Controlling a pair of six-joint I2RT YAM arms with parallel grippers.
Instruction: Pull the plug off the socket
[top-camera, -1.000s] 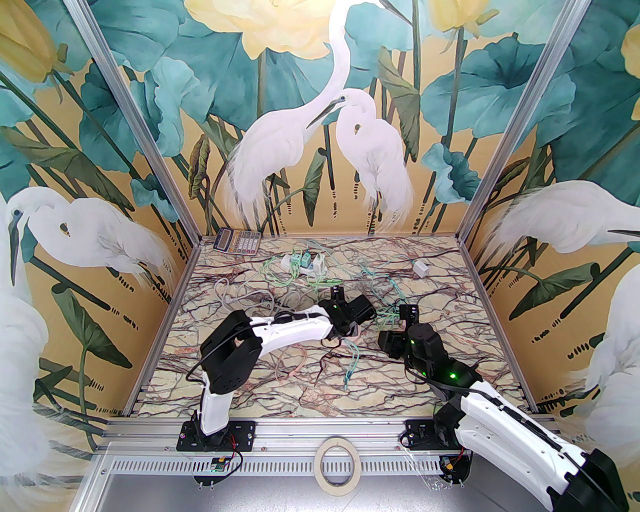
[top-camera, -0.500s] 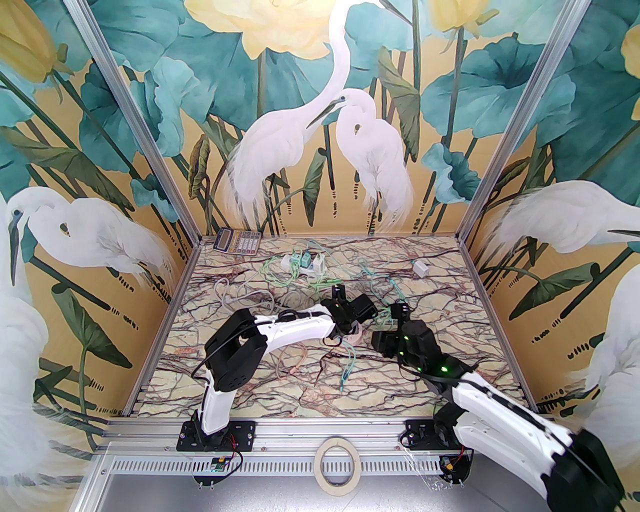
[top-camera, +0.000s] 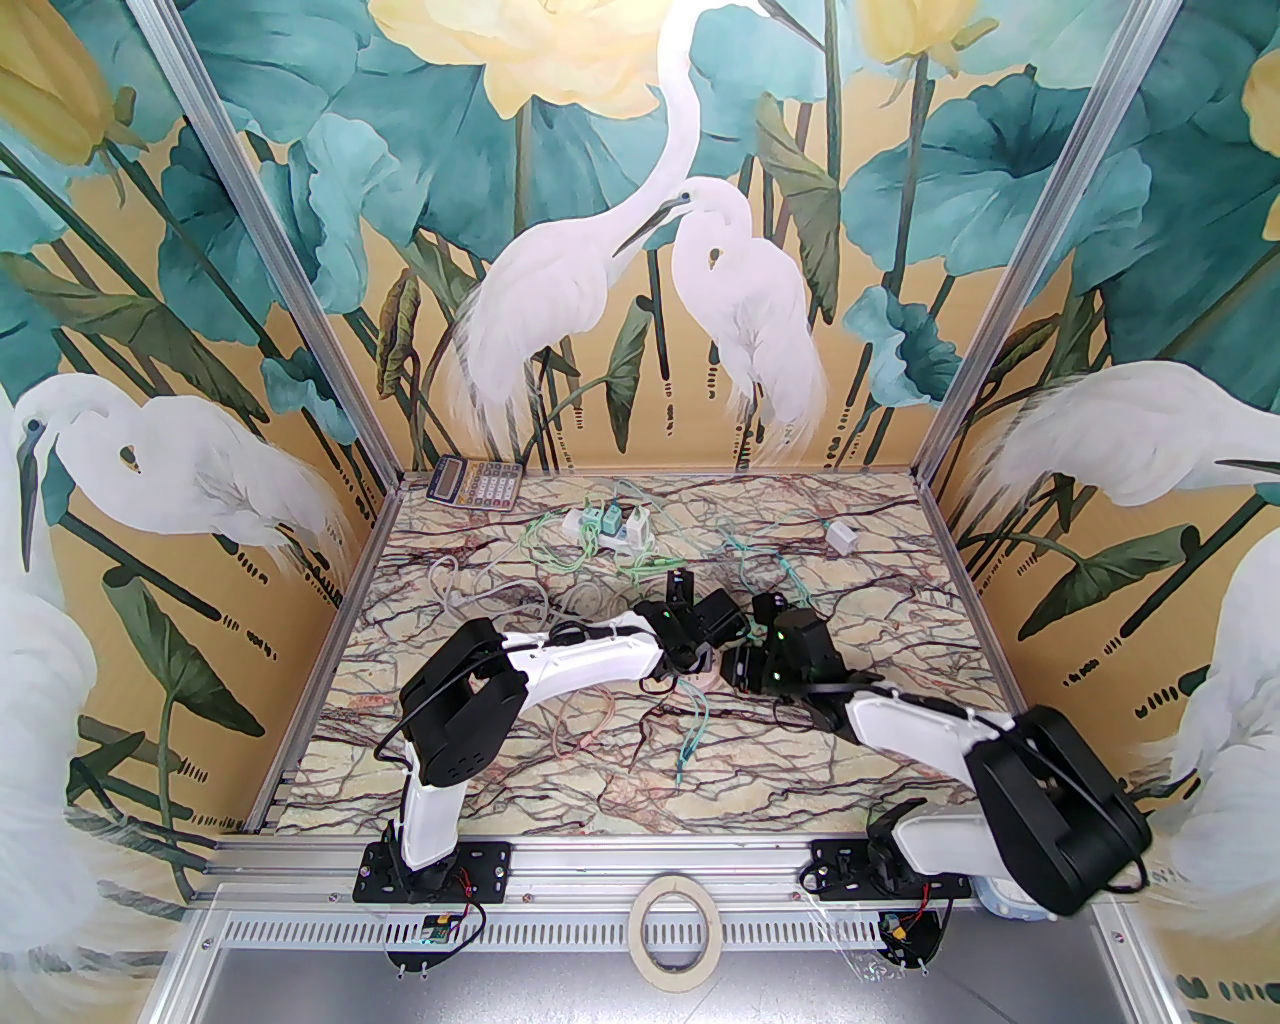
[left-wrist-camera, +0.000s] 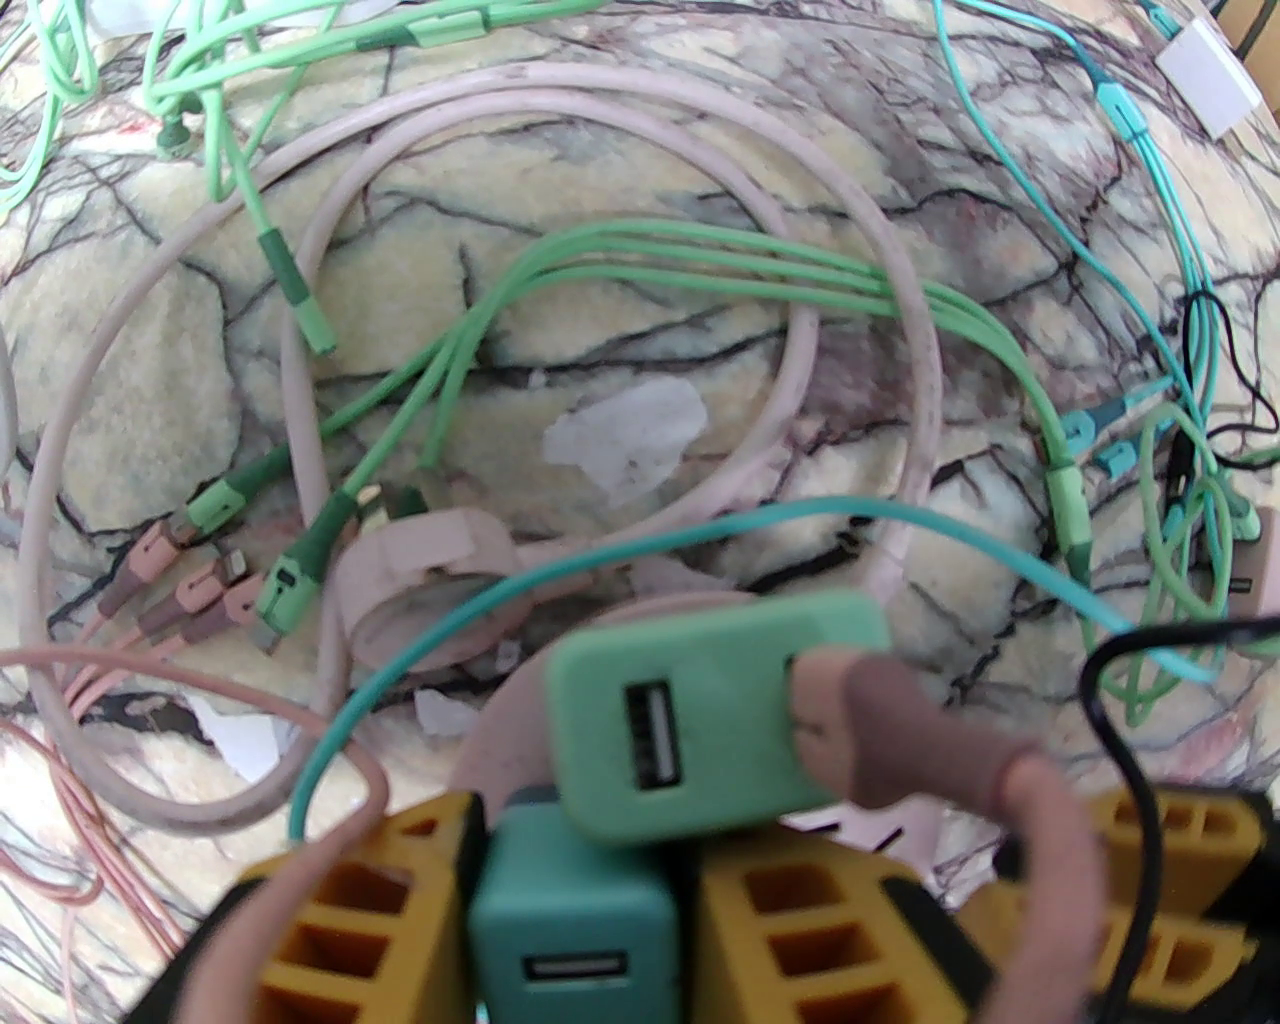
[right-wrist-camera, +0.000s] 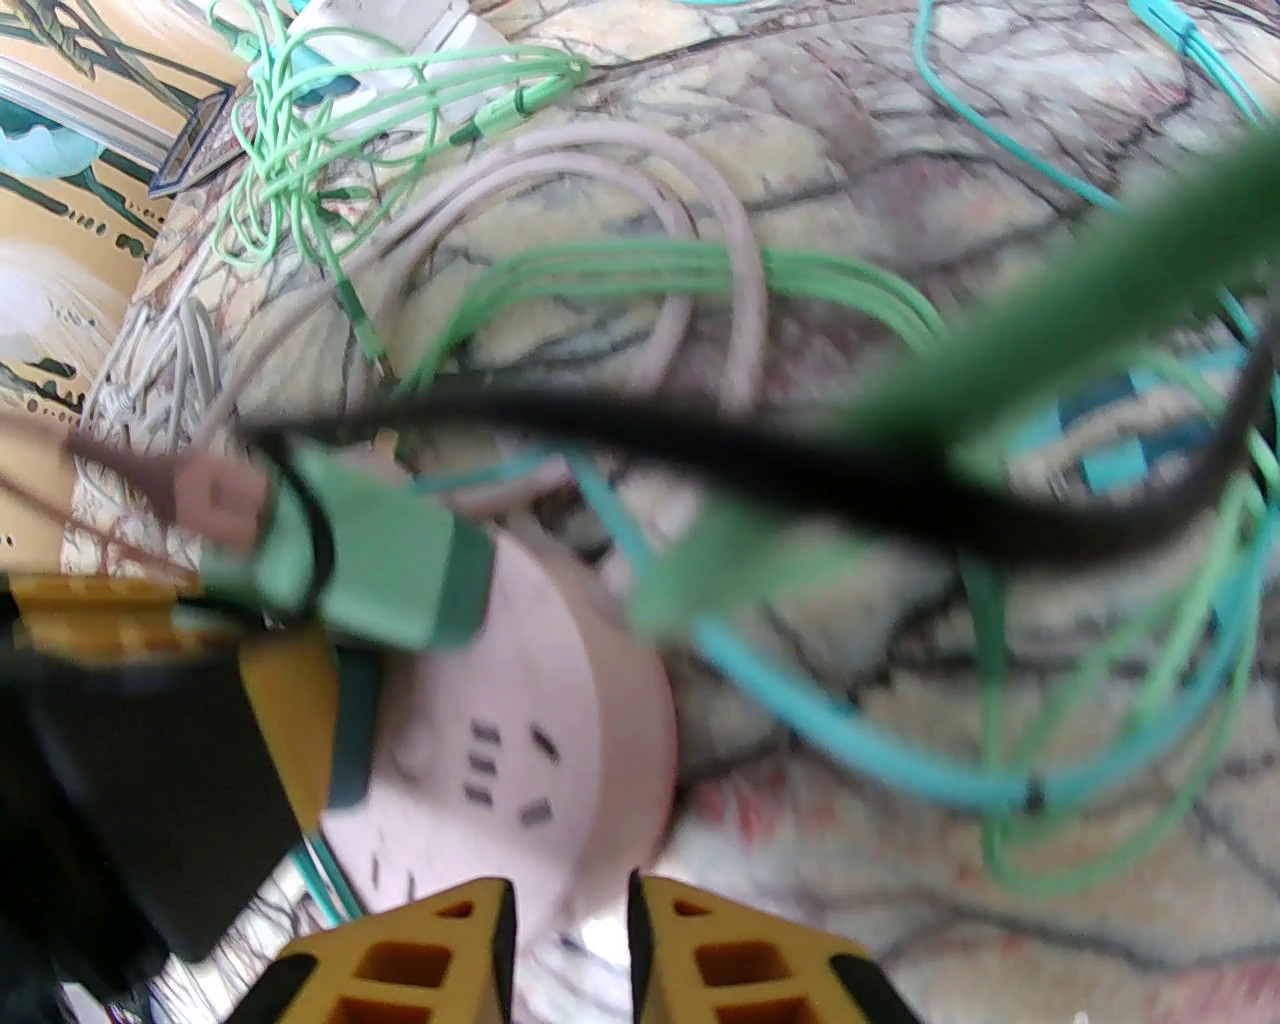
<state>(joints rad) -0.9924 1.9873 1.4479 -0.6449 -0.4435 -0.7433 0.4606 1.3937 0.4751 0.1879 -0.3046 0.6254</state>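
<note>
Right arm (top-camera: 930, 725) has swung its elbow out to the side, and the right gripper (top-camera: 742, 664) has slid over until it sits just beside the left gripper (top-camera: 700, 652). From above, both meet over the pink round socket (top-camera: 712, 680) in the middle of the marble table (top-camera: 500, 800), with loose cables (top-camera: 690, 745) all around.

From the left wrist, the left gripper (left-wrist-camera: 580, 880) is squeezed onto a dark teal plug (left-wrist-camera: 575, 930), one yellow finger on each side. I think it holds the plug this way so it can pull it straight out. A light green plug (left-wrist-camera: 700, 700) with a pink cable (left-wrist-camera: 900, 745) in it touches the teal one.

From the right wrist, the dark teal plug (right-wrist-camera: 350, 740) stands on the pink round socket (right-wrist-camera: 520, 720) by its left edge. The right gripper (right-wrist-camera: 570, 930) has its fingers close together at the near rim. Its job is likely to hold the socket down. I cannot tell if it pinches the rim yet.
</note>
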